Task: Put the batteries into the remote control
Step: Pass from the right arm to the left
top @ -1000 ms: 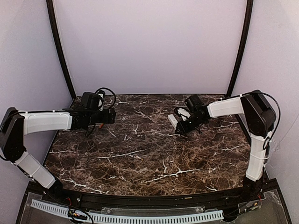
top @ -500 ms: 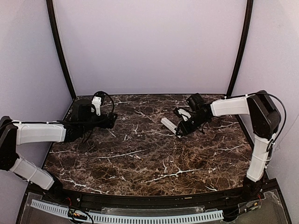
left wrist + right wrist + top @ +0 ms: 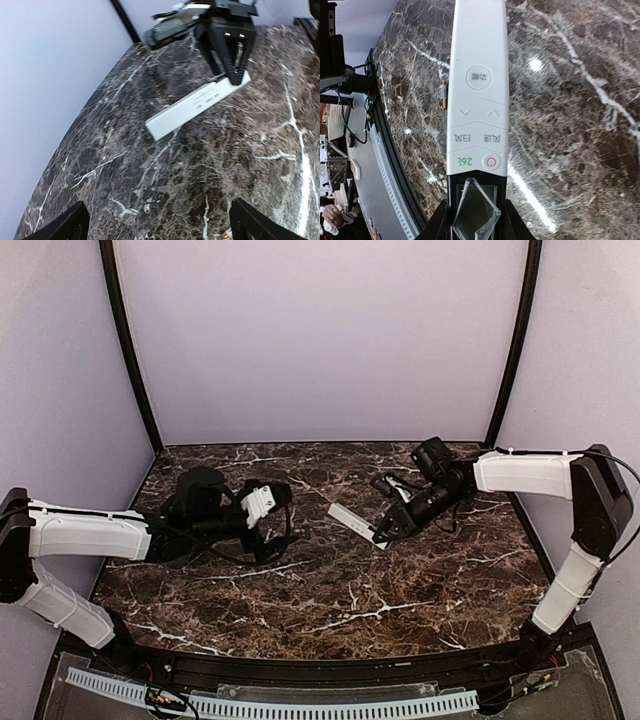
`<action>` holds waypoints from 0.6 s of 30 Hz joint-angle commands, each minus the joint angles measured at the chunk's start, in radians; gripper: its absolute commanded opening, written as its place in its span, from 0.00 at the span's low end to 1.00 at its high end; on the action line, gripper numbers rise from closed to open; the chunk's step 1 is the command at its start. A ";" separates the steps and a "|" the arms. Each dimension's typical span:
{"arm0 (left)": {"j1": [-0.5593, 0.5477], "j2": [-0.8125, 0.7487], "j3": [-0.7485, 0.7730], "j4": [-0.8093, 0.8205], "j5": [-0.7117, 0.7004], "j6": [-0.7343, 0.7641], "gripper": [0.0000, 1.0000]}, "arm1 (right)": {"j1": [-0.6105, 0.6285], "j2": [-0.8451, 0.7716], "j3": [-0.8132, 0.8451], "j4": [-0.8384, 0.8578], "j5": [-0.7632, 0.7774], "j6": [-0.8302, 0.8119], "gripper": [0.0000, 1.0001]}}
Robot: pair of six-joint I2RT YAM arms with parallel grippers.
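Left arm has swung inward; right tool (image 3: 385, 530) pinches the remote (image 3: 355, 523) by its dark end over the bench (image 3: 330, 590).
Empty, the left tool (image 3: 270, 505) gapes wide. Held by one tip, the remote could pivot or slip.

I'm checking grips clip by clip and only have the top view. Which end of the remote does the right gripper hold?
Observer: In the right wrist view, the right gripper is clamped on the dark end of the remote, with the buttons facing the camera.
Operator: Any battery near it?
Observer: One battery lies on the table beside the remote.
Operator: And the left gripper?
Observer: In the left wrist view, the left gripper is wide open, with nothing between its fingers.
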 commanded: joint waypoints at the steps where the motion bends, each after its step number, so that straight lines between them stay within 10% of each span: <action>1: -0.083 0.045 0.082 -0.143 0.044 0.278 0.98 | 0.055 -0.020 -0.023 -0.062 -0.112 0.005 0.00; 18: -0.277 0.211 0.269 -0.438 -0.086 0.553 0.67 | 0.174 0.007 -0.054 -0.065 -0.311 0.001 0.00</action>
